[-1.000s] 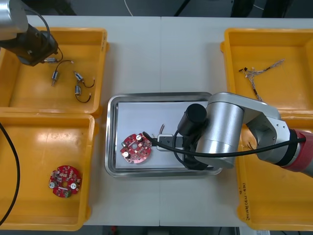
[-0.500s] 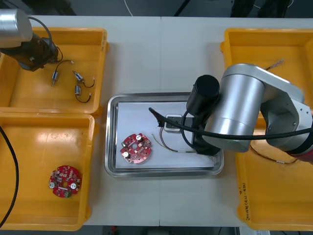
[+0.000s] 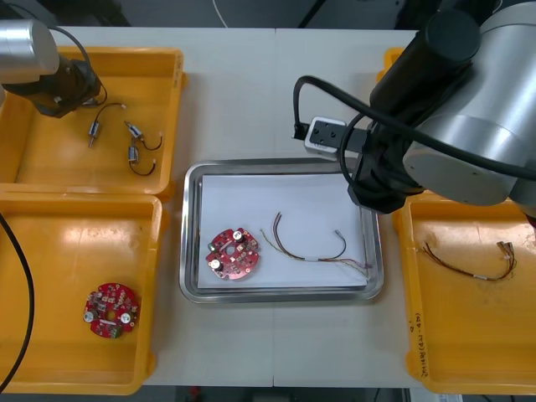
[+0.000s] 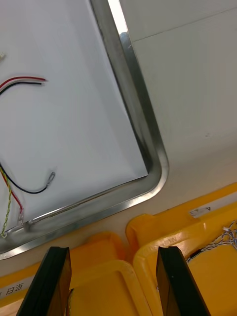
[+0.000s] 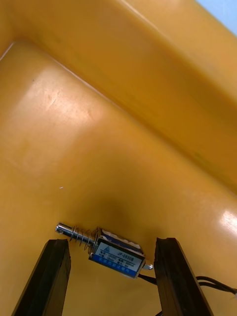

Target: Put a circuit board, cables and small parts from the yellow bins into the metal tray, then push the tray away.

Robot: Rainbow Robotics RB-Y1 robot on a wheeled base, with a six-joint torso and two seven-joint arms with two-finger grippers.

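Up and off the metal tray [image 3: 191,234] the right arm has gone in the last second, swinging back toward the right-hand bins. It has left a red and yellow cable [image 3: 311,260] lying loose on the tray's white inside, where half a second ago the arm was low over it. From where I stand the right gripper [image 4: 114,254] hangs with its black fingers wide apart and nothing between them. It is above the spot where the two right yellow bins meet, just beside the tray's far right corner. The cable sprawls across the right half of the tray, a thin black strand curling near the rim. A round red circuit board [image 3: 233,253] lies flat to its left, near but not touching it. Over at the far left bin [image 3: 100,55] the left arm has hardly shifted. The left gripper [image 5: 111,242] is low inside that bin, fingers spread wide, with a small metal part [image 5: 116,254] lying on the bin floor between them. That part has a spring at one end and dark wires trailing from the other. More small metal parts [image 3: 134,155] rest on that bin's floor close by. A second circuit board [image 3: 110,310] sits in the near left bin, and another cable [image 3: 469,266] lies in the near right bin.
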